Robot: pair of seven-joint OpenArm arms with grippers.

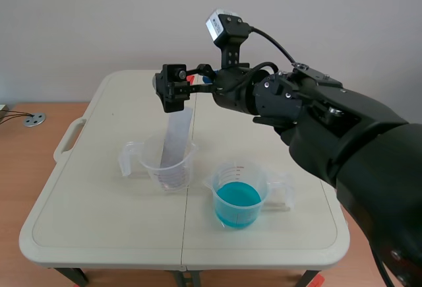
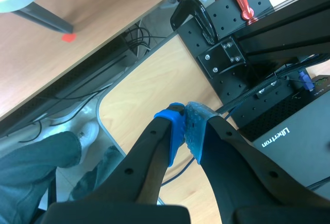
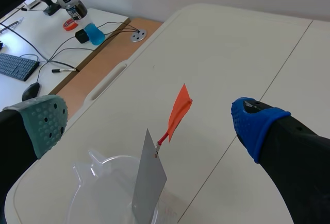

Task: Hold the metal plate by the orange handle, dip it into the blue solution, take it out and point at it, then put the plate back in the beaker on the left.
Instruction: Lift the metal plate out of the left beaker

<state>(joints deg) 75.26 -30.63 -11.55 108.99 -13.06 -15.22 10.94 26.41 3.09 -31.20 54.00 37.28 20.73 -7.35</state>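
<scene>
Two clear plastic measuring beakers stand side by side on a cream folding plastic table (image 1: 99,201). The left beaker (image 1: 173,171) holds a thin grey metal plate (image 1: 177,135) leaning against its rim, and the right beaker (image 1: 267,175) is part-filled with blue solution (image 1: 237,196). The plate's small orange handle (image 3: 179,112) sticks up above the left beaker, probably so it can be pinched without touching the metal. The right gripper (image 3: 150,122), on an arm reaching in from the right, hovers over that beaker with its fingers spread wide. The handle sits in the gap between them, untouched, so the grasp looks about to begin and nothing is dipped yet. The left gripper (image 2: 184,123) is clenched on nothing, pads pressed together, hanging off the table over a light wood board. Behind the table is a plain pale wall (image 1: 79,23). Beside the table runs a wood-topped desk (image 1: 26,142), and farther off is a white desk with a keyboard (image 3: 15,65).
</scene>
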